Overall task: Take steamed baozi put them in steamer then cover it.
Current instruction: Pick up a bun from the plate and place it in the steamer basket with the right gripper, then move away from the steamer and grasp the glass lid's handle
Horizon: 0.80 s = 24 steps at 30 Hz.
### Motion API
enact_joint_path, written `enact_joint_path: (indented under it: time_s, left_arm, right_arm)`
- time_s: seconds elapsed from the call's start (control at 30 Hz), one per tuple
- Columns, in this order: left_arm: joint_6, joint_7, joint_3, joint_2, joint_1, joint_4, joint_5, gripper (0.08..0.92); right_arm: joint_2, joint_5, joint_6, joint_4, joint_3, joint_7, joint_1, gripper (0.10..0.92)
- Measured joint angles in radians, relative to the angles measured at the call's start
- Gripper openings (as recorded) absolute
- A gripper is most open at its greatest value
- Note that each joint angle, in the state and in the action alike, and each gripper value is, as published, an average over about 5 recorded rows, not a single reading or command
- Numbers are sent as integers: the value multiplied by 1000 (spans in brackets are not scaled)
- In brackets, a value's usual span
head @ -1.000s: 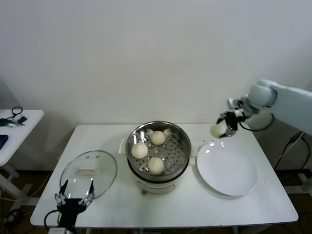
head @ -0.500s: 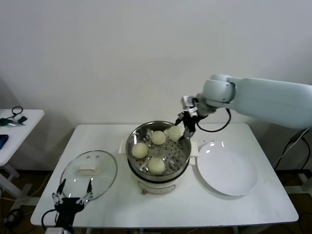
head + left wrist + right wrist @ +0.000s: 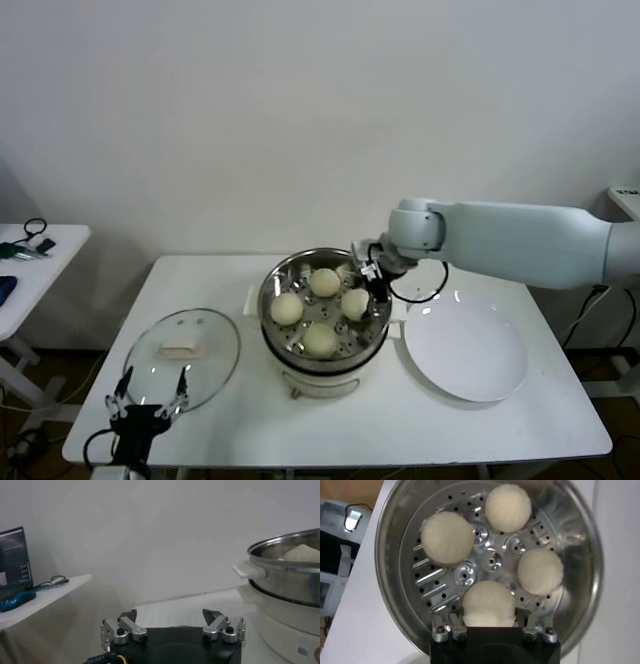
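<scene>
The steel steamer [image 3: 273,290] stands mid-table on its white base. Three baozi [image 3: 323,282] [image 3: 286,309] [image 3: 320,340] lie on its perforated tray. My right gripper [image 3: 364,288] reaches down inside the pot's right side, shut on the fourth baozi [image 3: 355,303], which is at tray level. In the right wrist view the gripper [image 3: 488,617] flanks this baozi [image 3: 488,602], fingers against its sides, with the other three [image 3: 447,537] [image 3: 508,507] [image 3: 540,571] beyond. The glass cover [image 3: 215,350] lies flat on the table at the left. My left gripper [image 3: 148,410] [image 3: 170,616] is open and empty near the cover's front edge.
An empty white plate [image 3: 465,350] lies right of the steamer. A small side table [image 3: 40,250] with cables stands at far left. The left wrist view shows the steamer's wall and handle [image 3: 285,575] ahead to one side.
My right arm has swung left from above the plate to the steamer and lowered the fourth baozi from rim height down to the tray. The left arm has barely moved.
</scene>
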Motion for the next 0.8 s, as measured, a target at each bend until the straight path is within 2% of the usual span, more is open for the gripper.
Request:
enact_joint_path:
  time_s: [0.1, 0.27, 0.37, 0.63, 0.8]
  left_arm:
    - [1, 0, -1, 1, -1, 1, -1, 823]
    - [10, 1, -2, 3, -1, -4, -6, 823]
    - [14, -1, -2, 3, -3, -6, -8, 823]
    - [26, -2, -2, 6, -5, -19, -10, 823]
    - [37, -3, -1, 8, -13, -20, -13, 823]
  right_arm:
    - [5, -4, -2, -4, 4, 5, -8, 695]
    - [6, 2, 4, -10, 18, 7, -8, 792]
    - [-1, 16, 15, -10, 28, 1, 3, 818]
    - [-49, 89, 40, -14, 81, -12, 42, 823]
    - [-115, 143, 23, -18, 226, 80, -22, 823]
